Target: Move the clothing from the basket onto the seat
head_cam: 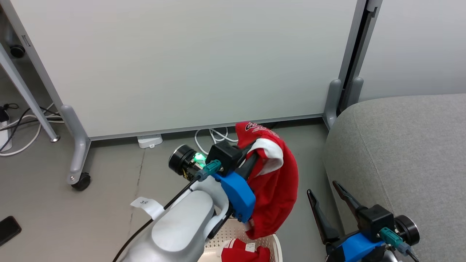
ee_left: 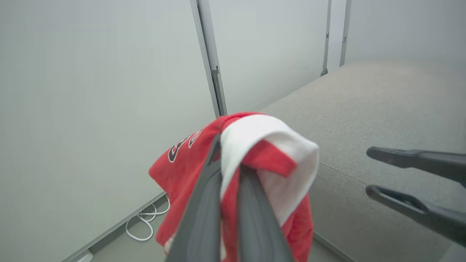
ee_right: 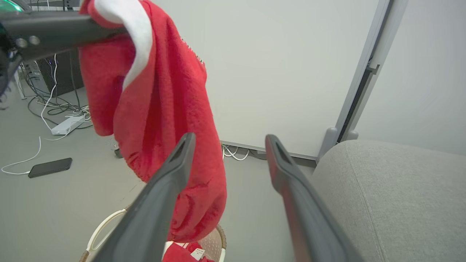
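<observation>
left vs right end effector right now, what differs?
Left end effector is shut on the red jersey; right end effector is open, holding nothing. Left sits higher, the jersey hanging above the basket; right sits lower, beside the sofa. Both have two long dark fingers.

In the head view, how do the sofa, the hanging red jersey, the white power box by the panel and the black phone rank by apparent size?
1. sofa
2. red jersey
3. white power box and black phone look alike; the picture's edge cuts the phone, so I leave them unranked.
</observation>
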